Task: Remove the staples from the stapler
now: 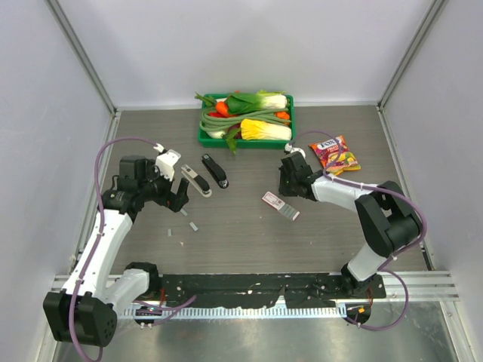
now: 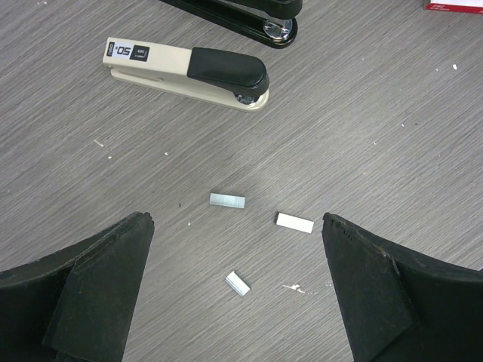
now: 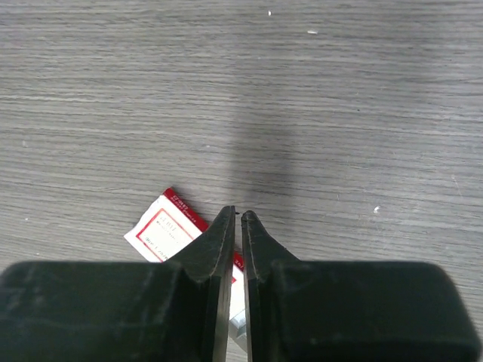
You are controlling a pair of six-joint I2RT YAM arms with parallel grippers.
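Note:
The stapler, white and light grey with a black top, lies closed on the table beyond my left gripper; from above the stapler sits just right of that gripper. Three short strips of staples lie loose on the table: one and another between the wide-open fingers, the third nearer the wrist. From above, the staples show as tiny grey bits. My right gripper hovers with only a thin slit between its jaws and nothing in them.
An all-black stapler lies beside the white one. A small red-and-white box lies under the right fingers, mid-table. A green tray of vegetables stands at the back, a snack bag to its right.

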